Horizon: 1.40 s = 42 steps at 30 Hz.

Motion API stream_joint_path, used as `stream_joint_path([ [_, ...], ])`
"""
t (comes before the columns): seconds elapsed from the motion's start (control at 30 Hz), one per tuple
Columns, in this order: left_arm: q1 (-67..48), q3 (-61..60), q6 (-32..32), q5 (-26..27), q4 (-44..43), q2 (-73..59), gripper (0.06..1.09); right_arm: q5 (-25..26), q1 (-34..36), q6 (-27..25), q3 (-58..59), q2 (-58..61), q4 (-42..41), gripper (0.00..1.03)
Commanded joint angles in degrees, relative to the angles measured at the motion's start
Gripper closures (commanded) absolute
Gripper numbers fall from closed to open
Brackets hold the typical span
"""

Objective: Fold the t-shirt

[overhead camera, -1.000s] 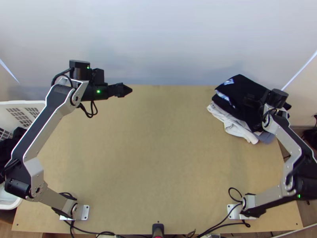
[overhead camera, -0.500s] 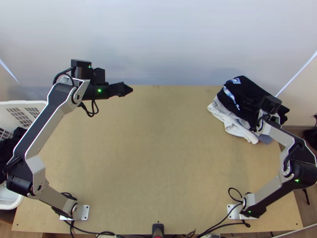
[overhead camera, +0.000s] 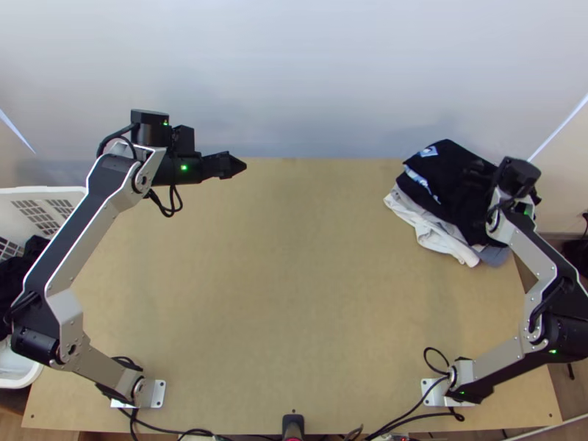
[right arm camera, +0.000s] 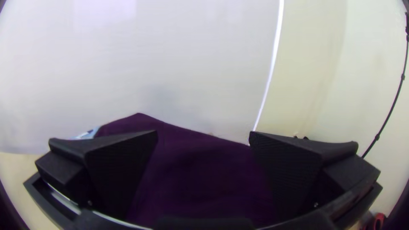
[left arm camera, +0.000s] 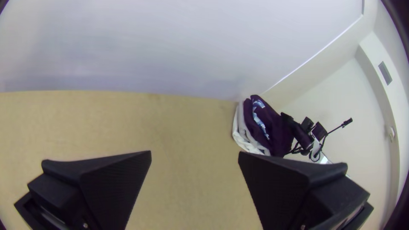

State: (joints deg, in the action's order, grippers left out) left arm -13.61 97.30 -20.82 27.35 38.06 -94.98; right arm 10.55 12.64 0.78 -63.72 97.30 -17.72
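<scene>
the two end effectors are mine. my left gripper [overhead camera: 237, 166] is held out slanting downward near the table's far edge, left of the middle, pointing toward the right side. in the left wrist view, my left gripper [left arm camera: 194, 155] is released — its two black fingers stand wide apart with nothing between them. my right gripper [overhead camera: 467, 181] is over the pile at the far right corner of the table [overhead camera: 294, 294]. in the right wrist view, my right gripper [right arm camera: 203, 135] is likewise released, its fingers spread, with dark fabric visible beyond the gap; whether they touch it, i cannot tell. the t-shirt [overhead camera: 453, 163], black with a blue-and-white print [overhead camera: 428, 151], lies folded in layers on that pile — above white cloth [overhead camera: 434, 231] and grey cloth [overhead camera: 495, 256]. at the table's left side stands a white basket [overhead camera: 62, 192] holding dark cloth [overhead camera: 13, 273].
</scene>
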Motion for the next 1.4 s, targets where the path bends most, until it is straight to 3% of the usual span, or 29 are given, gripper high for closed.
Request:
stream_joint_path([
  [0.0, 0.2, 0.0, 0.0, 0.0, 0.1, 0.4, 0.10, 0.4, -3.9, -0.9, -5.4, 1.6, -0.8, 0.04],
  [0.37, 0.8, 0.1, 0.2, 0.0, 0.1, 0.5, 0.09, 1.1, -10.1, -4.3, -10.6, 13.8, -4.1, 0.04],
  [0.9, 1.0, -0.7, 0.0, 0.0, -0.2, -0.2, 0.09, 2.7, -13.5, -5.7, -2.5, 12.7, -4.0, 0.04],
  [1.1, 1.0, -0.8, 0.0, 0.0, -0.2, 0.0, 0.10, 4.6, -12.6, -5.8, -4.1, 6.5, -4.0, 0.04],
  [1.37, 1.7, 0.3, 0.1, 0.0, -0.2, 0.6, 0.10, 5.4, -5.0, -6.0, -5.8, -2.2, -2.1, 0.04],
])
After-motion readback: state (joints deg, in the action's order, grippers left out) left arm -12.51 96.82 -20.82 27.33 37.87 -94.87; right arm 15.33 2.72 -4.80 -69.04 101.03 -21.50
